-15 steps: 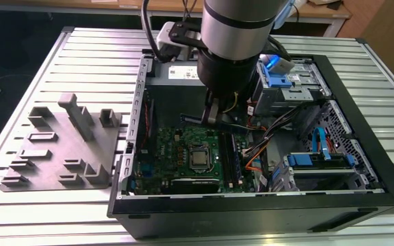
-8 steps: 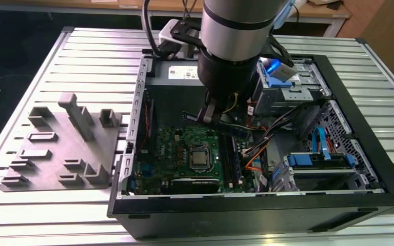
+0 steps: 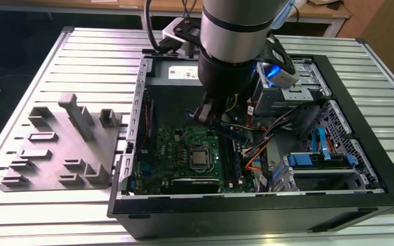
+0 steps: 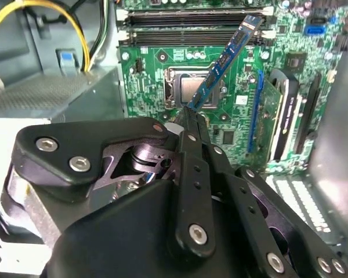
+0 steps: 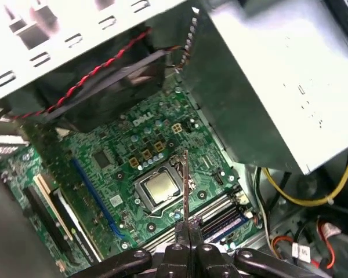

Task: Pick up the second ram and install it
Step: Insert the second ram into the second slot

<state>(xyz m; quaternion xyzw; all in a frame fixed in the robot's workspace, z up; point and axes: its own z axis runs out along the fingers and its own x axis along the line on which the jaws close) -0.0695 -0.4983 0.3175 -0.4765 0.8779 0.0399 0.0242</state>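
**Second ram held in the gripper above the motherboard**

The second ram [image 4: 223,61], a slim, flat, dark memory stick with a bluish face and a row of small chips, is pinched at one end between the black metal fingers of the gripper [image 4: 188,116]. The jaws are closed tight on it. In the exterior view the stick [image 3: 228,130] hangs tilted from the gripper [image 3: 207,115], in the air inside the case and not seated in anything. In the first wrist view it shows edge-on as a thin line [image 5: 186,185] rising from the gripper [image 5: 189,223].

Below it lies the green motherboard [image 3: 180,148]. The square silver processor socket [image 4: 188,87] sits near the board's middle. The long black memory slots [image 4: 191,23] run along one edge of the board, and the stick's free end points toward them in the second wrist view. The stick touches neither the slots nor the socket.

The board is inside an open black computer case [image 3: 361,154], which takes up the part of the slatted aluminium bench [image 3: 80,51] toward the exterior view's right edge. Yellow cables [image 5: 301,200] curve past the board's corner, beside a grey metal box.

A grey plastic holder block [image 3: 60,148] with upright posts lies on the bench just beside the case, toward the exterior view's left edge.
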